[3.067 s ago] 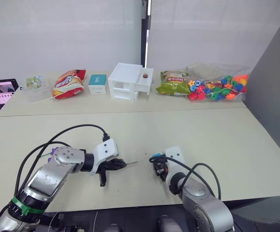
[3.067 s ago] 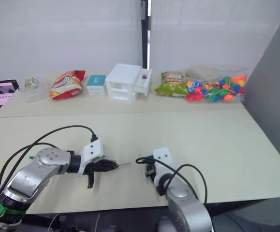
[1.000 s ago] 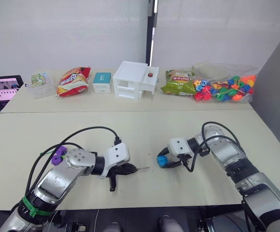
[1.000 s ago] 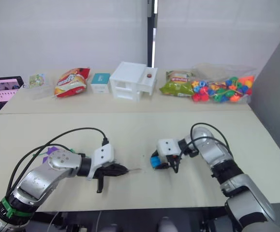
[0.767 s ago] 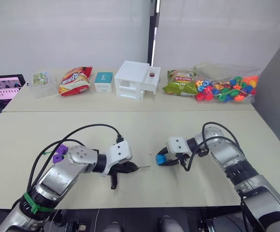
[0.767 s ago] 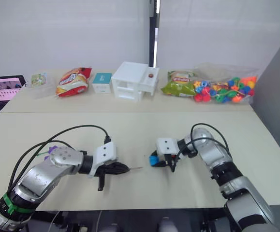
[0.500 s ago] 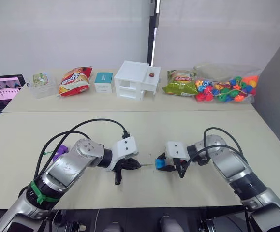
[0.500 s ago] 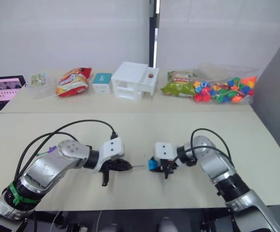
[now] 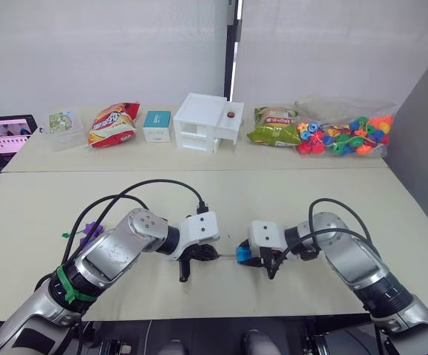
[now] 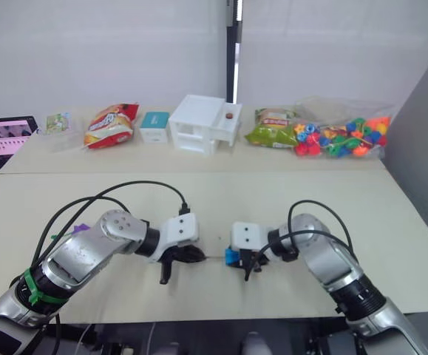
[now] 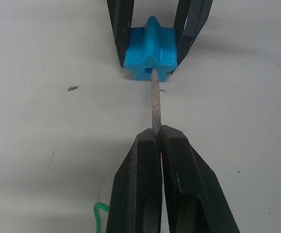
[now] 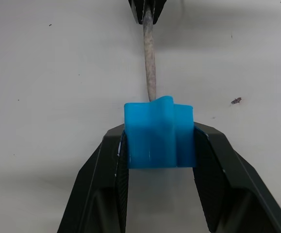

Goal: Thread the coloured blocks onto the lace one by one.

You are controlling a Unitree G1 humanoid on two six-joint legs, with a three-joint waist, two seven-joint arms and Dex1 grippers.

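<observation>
Arms converge low: left end effector pinching lace tip, right clamping blue block.

place: lab/test room | evidence: plain white walls; pale tables; laptop; lined-up snack props

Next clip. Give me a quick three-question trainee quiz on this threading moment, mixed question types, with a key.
1. True or false: the left gripper is shut on the lace tip.
2. Which colour is the block held by the right gripper? A) purple B) blue C) dark green
3. Fill in: on the table, a purple block lies beside the robot's ____ arm.

Key: 1 true; 2 B; 3 left. The stiff tip meets the block's hole, seen from the left wrist.
</observation>
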